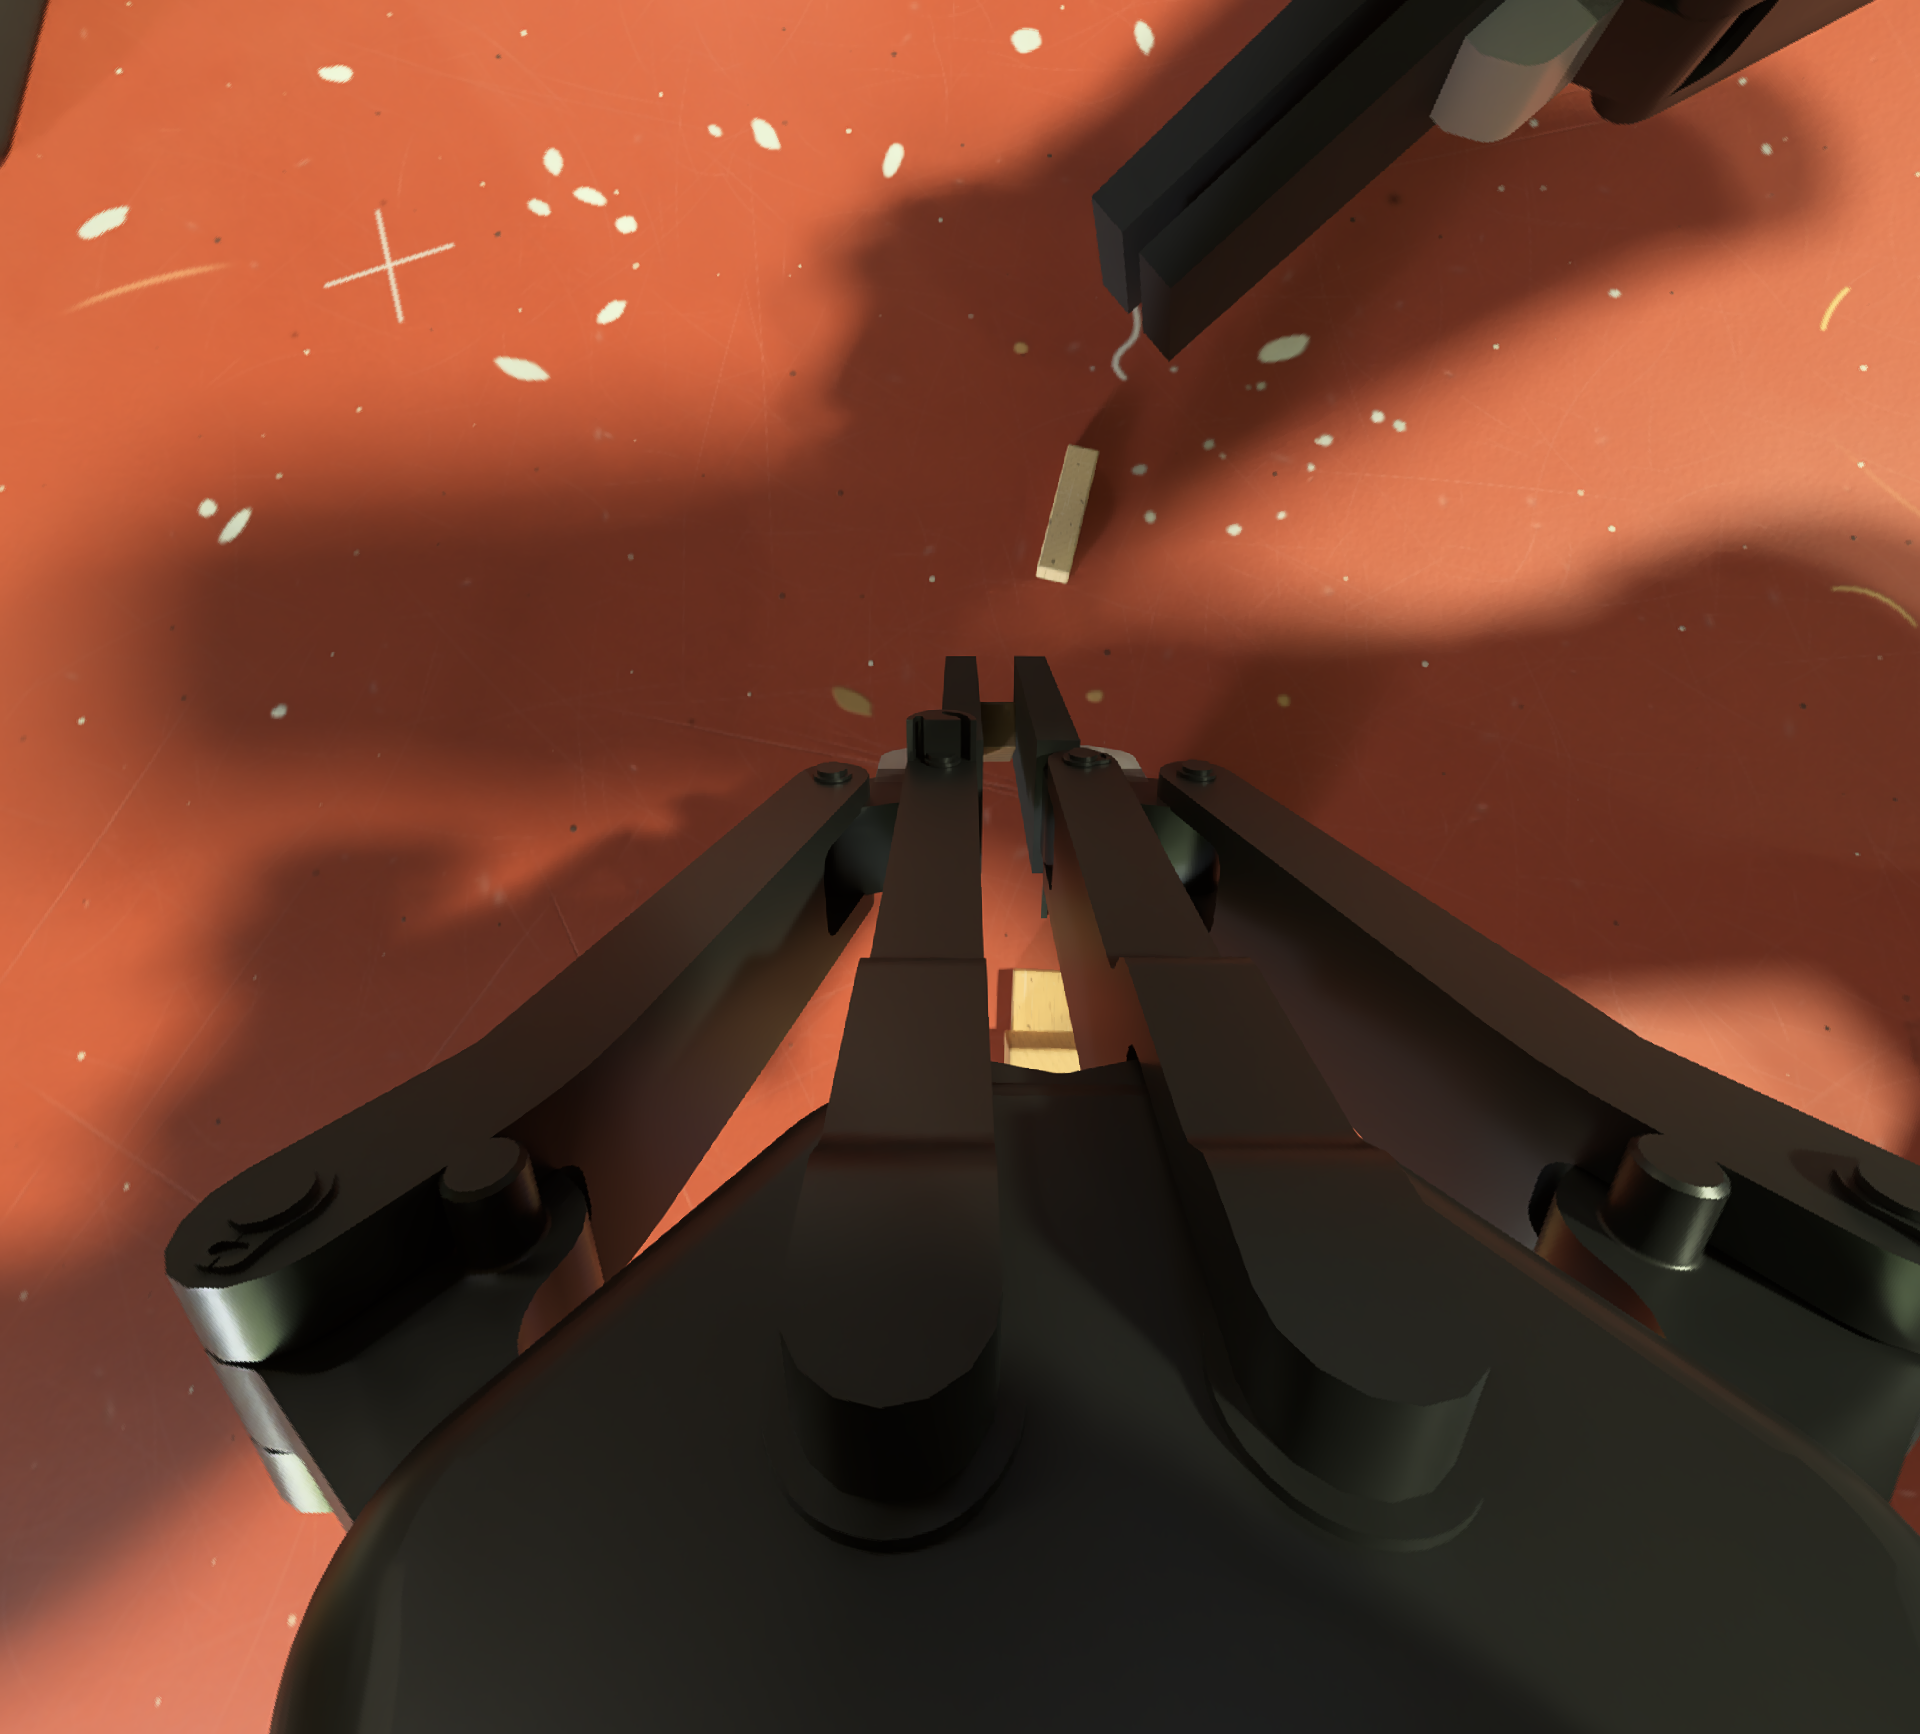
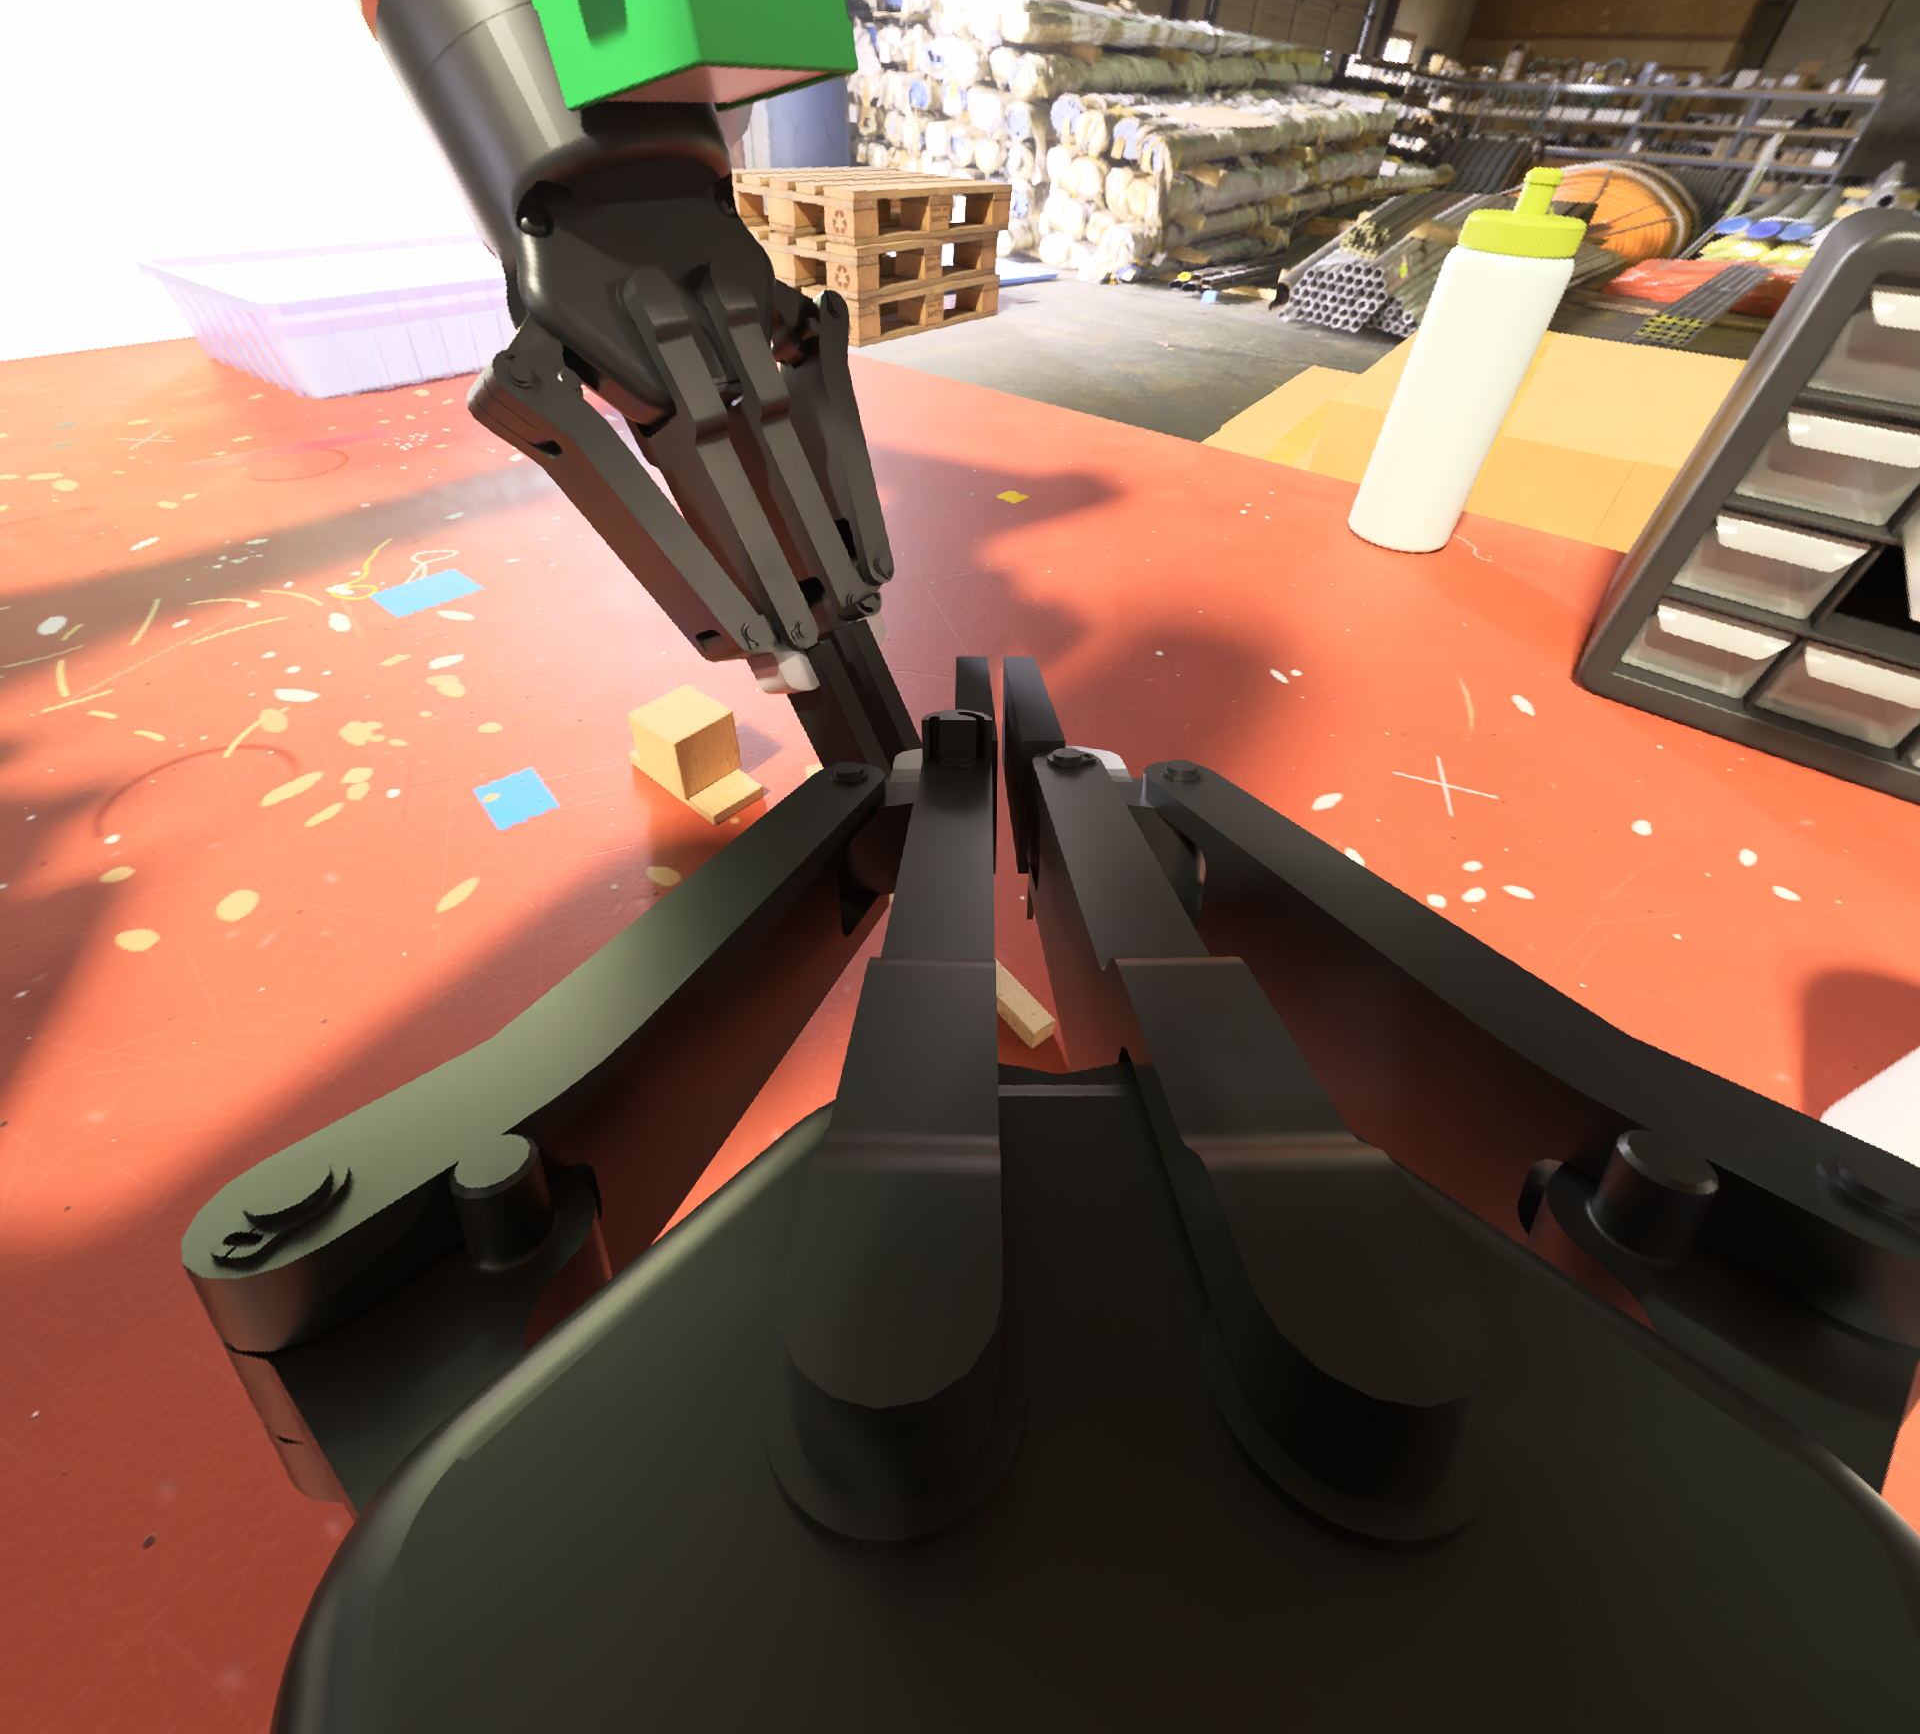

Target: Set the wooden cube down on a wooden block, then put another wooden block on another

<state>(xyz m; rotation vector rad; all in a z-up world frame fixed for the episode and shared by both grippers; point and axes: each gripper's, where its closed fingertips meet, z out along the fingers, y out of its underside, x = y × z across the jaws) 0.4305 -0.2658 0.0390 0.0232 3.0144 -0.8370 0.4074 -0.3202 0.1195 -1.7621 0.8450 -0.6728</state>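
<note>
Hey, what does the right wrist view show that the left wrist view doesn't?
Only the right wrist view: the cabinet's drawers, the clear tray and the warehouse behind. Only the left wrist view: a wood sliver clamped in the left pincer. Both: the red table, the white bottle and the loose flat block.

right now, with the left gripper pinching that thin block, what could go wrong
The left gripper grips its wooden block only at the fingertips, so the block may slip or twist. The right gripper hangs shut close above the flat block on the table, so a collision is likely there. The wooden cube stacked nearby could get knocked.
</note>
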